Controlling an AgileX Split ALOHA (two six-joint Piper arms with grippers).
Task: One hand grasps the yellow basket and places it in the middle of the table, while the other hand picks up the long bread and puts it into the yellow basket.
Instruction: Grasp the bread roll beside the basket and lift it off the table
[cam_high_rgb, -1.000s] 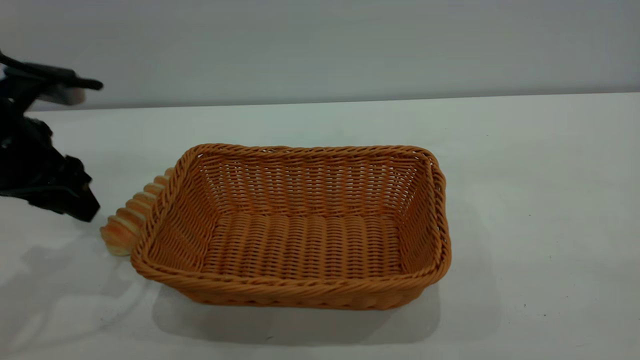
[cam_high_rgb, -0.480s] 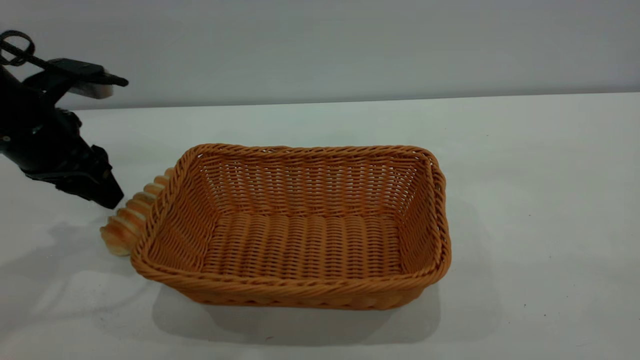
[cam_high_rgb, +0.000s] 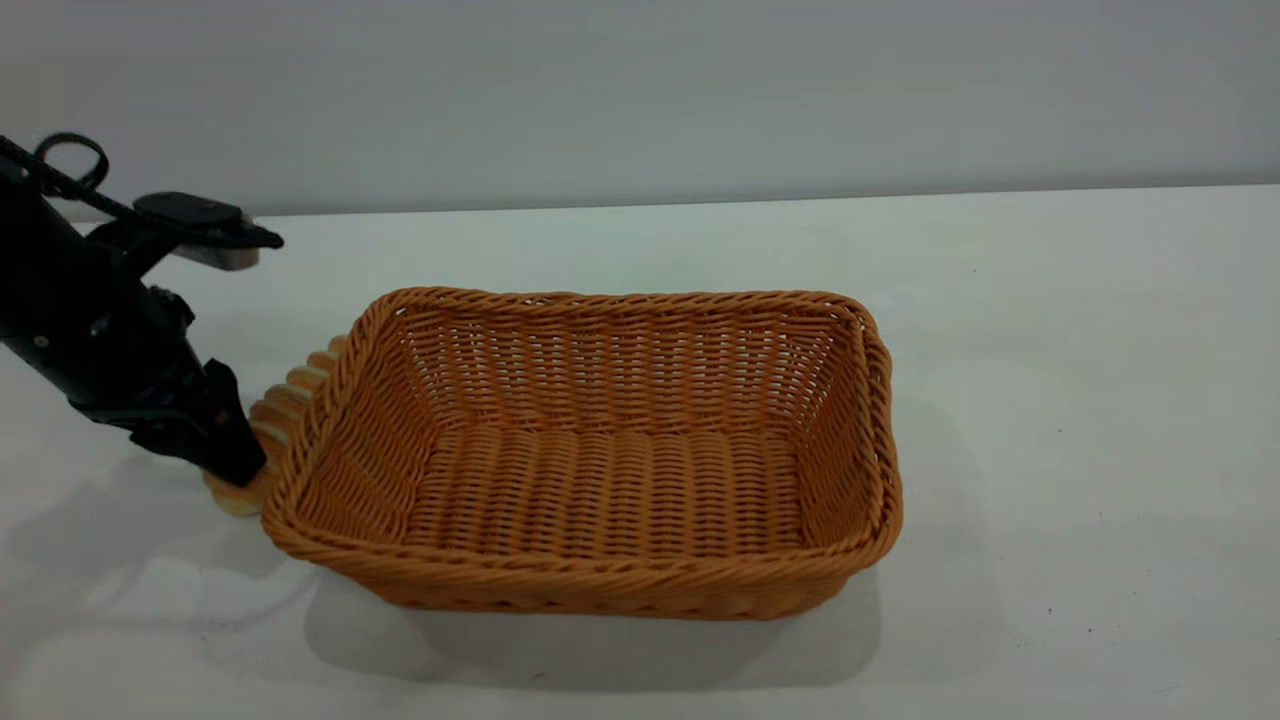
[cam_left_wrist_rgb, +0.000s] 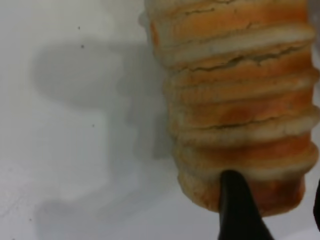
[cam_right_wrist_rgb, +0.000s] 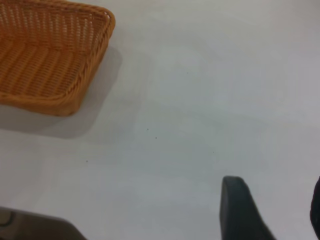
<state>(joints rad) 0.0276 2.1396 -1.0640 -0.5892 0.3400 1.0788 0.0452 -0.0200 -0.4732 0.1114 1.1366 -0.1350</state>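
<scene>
The yellow basket (cam_high_rgb: 590, 585) stands empty at the middle of the table (cam_high_rgb: 1080, 380); a corner of it shows in the right wrist view (cam_right_wrist_rgb: 55, 70). The long bread (cam_high_rgb: 288, 398) lies on the table against the basket's left side, partly hidden behind the rim. My left gripper (cam_high_rgb: 240, 462) is low over the bread's near end. In the left wrist view the bread (cam_left_wrist_rgb: 235, 90) fills most of the right half of the picture, and the left gripper (cam_left_wrist_rgb: 275, 181) is open, with one finger (cam_left_wrist_rgb: 240, 210) in front of the bread's end. My right gripper (cam_right_wrist_rgb: 275, 186) is open and empty over bare table, to the right of the basket, out of the exterior view.
The grey wall runs along the table's far edge (cam_high_rgb: 700, 200). White tabletop stretches to the right of the basket and in front of it.
My left gripper has come in from the left edge, moving right and down until its tip is at the bread's near end. The basket and bread have not moved.
</scene>
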